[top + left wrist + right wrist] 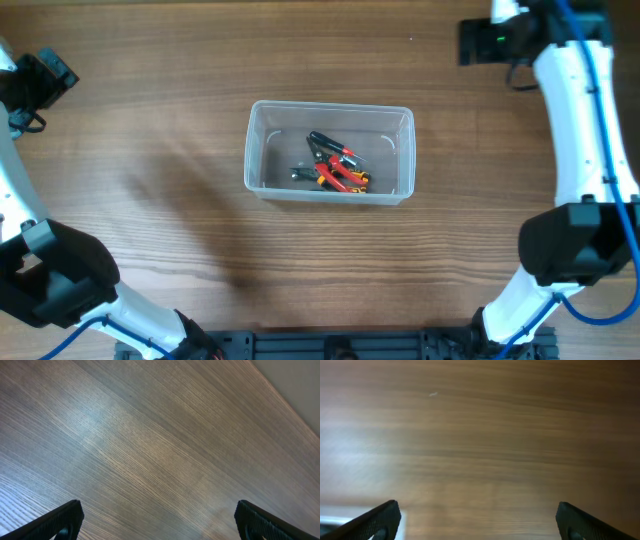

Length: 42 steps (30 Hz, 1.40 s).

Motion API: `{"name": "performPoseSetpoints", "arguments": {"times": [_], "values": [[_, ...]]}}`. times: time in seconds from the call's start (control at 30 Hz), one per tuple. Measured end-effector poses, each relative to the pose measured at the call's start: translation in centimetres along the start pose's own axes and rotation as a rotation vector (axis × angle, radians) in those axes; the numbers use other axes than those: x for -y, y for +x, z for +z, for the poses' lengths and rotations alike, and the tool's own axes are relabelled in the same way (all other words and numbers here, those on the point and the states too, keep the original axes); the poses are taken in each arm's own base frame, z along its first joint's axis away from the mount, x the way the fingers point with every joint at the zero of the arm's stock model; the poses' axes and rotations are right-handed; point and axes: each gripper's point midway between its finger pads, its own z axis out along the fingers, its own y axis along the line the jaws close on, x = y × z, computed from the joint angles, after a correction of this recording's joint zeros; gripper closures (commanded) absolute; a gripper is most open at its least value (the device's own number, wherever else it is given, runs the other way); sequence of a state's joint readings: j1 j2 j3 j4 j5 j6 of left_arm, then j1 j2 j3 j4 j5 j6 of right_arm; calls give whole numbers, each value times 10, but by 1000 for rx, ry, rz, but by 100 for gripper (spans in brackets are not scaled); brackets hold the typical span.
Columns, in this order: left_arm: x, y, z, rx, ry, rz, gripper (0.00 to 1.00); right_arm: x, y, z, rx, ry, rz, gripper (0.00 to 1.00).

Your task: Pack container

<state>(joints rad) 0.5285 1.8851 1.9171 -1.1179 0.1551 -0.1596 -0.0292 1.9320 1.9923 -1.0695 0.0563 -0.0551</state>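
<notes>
The clear plastic container [330,108] stands at the middle of the wooden table. Inside it lie several hand tools: red-and-yellow-handled pliers [345,178] and a black-handled tool [326,143]. My left gripper [48,78] is at the far left edge, well away from the container. In the left wrist view it [159,517] is open and empty over bare wood. My right gripper [482,42] is at the back right, beyond the container's far right corner. In the right wrist view it [477,517] is open and empty over bare wood.
The wooden table [150,200] surrounds the container on all sides. The arms' bases [340,345] sit at the front edge. A pale strip [330,516] shows at the lower left of the right wrist view.
</notes>
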Motion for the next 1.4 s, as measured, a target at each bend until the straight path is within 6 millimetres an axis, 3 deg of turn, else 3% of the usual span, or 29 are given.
{"name": "performPoseSetpoints", "arguments": {"times": [0.07,0.57,0.63,0.7,0.73,0.77,0.8,0.9,0.93,0.97,1.0,1.1,1.17,1.27,1.3,1.33,1.4], "values": [[0,0,0,0,0,0,0,18,-1,1,10,17,44,0],[0,0,0,0,0,0,0,13,-2,0,12,3,41,0],[0,0,0,0,0,0,0,12,-5,-8,30,2,40,0],[0,0,0,0,0,0,0,10,-13,-38,93,2,36,1],[0,0,0,-1,0,0,0,8,-20,-75,172,0,32,0],[0,0,0,0,0,0,0,6,-26,-127,283,-2,27,0],[0,0,0,-1,0,0,0,4,-27,-156,344,-4,25,0],[0,0,0,0,0,0,0,5,-11,-287,624,-9,28,0],[0,0,0,0,0,0,0,7,0,-320,697,-7,34,0],[0,0,0,0,0,0,0,8,5,-335,731,-6,36,0],[0,0,0,0,0,0,0,9,18,-363,792,-3,38,0],[0,0,0,-1,-1,0,0,11,42,-391,867,4,35,0],[0,0,0,0,0,0,0,11,56,-403,962,10,37,0],[0,0,0,1,-1,0,0,9,70,-392,1121,14,43,0],[0,0,0,0,0,0,0,5,81,-356,1101,8,39,1],[0,0,0,1,-1,0,0,1,82,-337,1148,-3,33,0],[0,0,0,0,0,0,0,-8,105,-281,1132,-31,18,0]]}}
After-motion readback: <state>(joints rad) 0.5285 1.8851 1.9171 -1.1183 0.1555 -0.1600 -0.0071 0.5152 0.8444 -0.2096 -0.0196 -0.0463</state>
